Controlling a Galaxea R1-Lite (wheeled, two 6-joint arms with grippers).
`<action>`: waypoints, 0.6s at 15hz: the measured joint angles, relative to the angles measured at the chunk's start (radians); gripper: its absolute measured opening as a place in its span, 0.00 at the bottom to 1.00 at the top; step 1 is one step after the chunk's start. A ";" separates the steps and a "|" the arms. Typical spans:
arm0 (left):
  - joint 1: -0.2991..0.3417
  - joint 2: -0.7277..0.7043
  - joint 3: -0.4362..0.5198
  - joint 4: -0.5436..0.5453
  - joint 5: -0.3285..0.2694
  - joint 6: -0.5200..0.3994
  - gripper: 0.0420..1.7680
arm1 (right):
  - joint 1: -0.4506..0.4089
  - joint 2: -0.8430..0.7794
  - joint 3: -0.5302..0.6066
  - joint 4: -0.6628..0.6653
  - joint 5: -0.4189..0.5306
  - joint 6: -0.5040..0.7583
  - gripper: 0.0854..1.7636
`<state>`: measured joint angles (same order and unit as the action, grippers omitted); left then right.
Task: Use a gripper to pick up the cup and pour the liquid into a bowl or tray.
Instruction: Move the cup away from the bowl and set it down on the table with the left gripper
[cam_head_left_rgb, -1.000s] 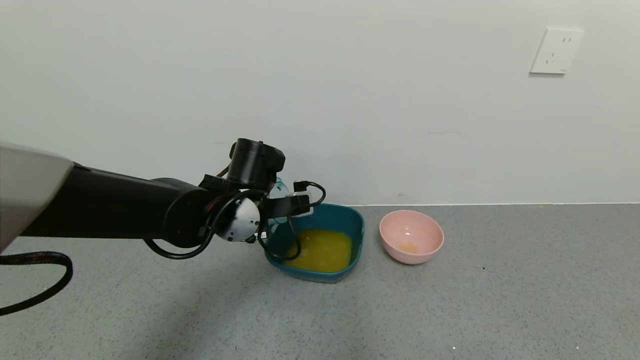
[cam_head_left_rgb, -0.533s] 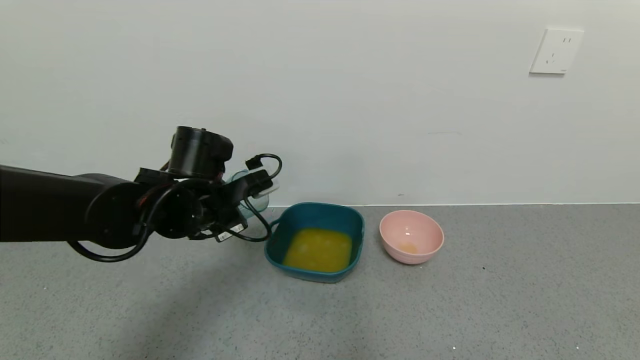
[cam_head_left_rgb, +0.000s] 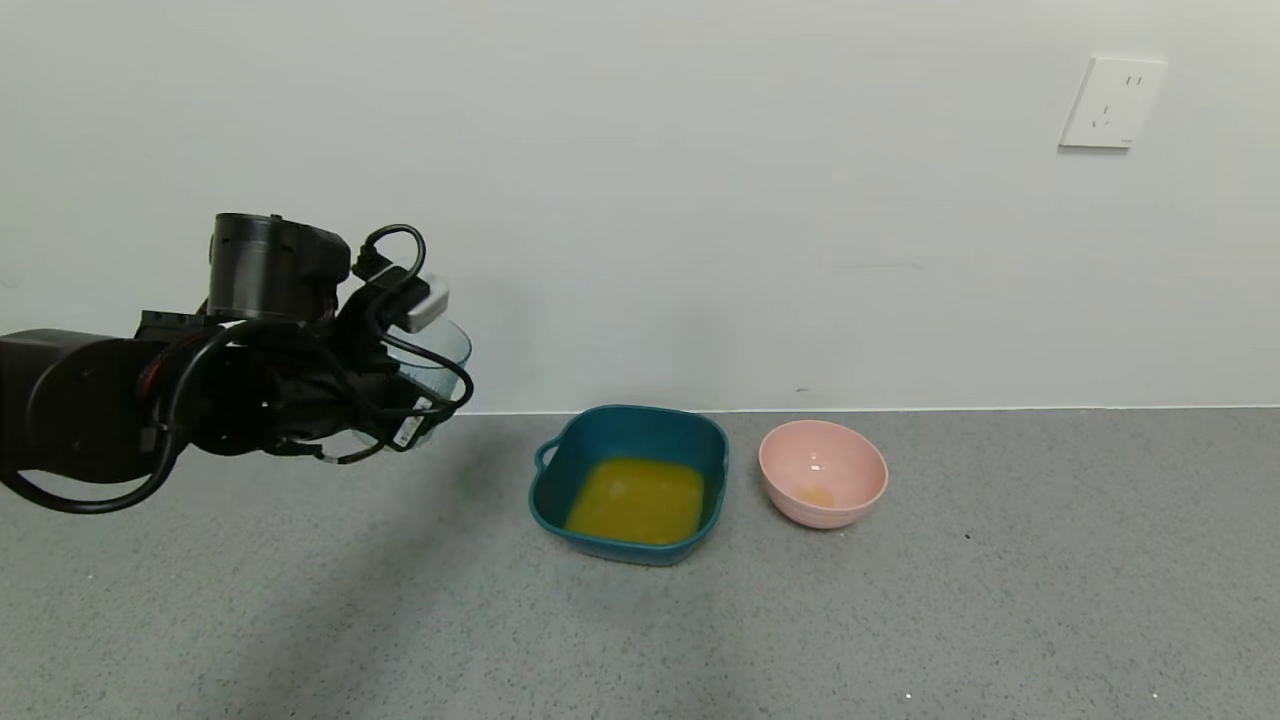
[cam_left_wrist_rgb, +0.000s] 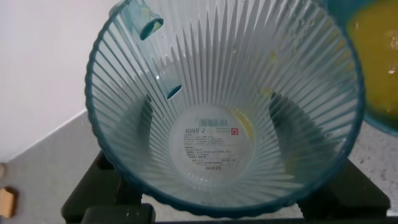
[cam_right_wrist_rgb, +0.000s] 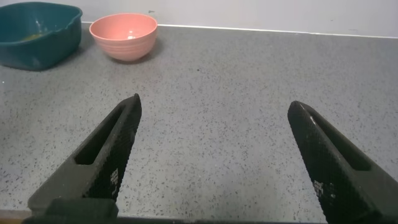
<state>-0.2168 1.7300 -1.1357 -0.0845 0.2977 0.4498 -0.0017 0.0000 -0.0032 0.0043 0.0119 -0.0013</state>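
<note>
My left gripper is shut on the ribbed blue-green cup and holds it in the air, well left of the teal dish. The left wrist view looks into the cup; it is empty but for orange traces, and my dark fingers show through its wall on both sides. The orange liquid lies in the teal dish on the grey counter. My right gripper is open and empty above bare counter, out of the head view.
A round pink bowl with a small orange spot stands right of the teal dish; both show in the right wrist view, the bowl and the dish. A white wall with a socket runs behind the counter.
My left gripper has carried the cup from over the teal dish to the left and upward, and turned it back toward upright. The dish and bowl have not moved.
</note>
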 joint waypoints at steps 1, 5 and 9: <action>0.005 -0.003 0.000 -0.003 -0.003 -0.054 0.72 | 0.000 0.000 0.000 0.000 0.000 0.000 0.97; 0.024 0.004 0.021 -0.053 -0.024 -0.243 0.72 | 0.000 0.000 0.000 0.000 0.000 0.000 0.97; 0.054 0.057 0.073 -0.187 -0.055 -0.310 0.72 | 0.000 0.000 0.000 0.000 0.000 0.000 0.97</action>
<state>-0.1626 1.7870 -1.0626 -0.2717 0.2423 0.1400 -0.0017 0.0000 -0.0032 0.0043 0.0119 -0.0013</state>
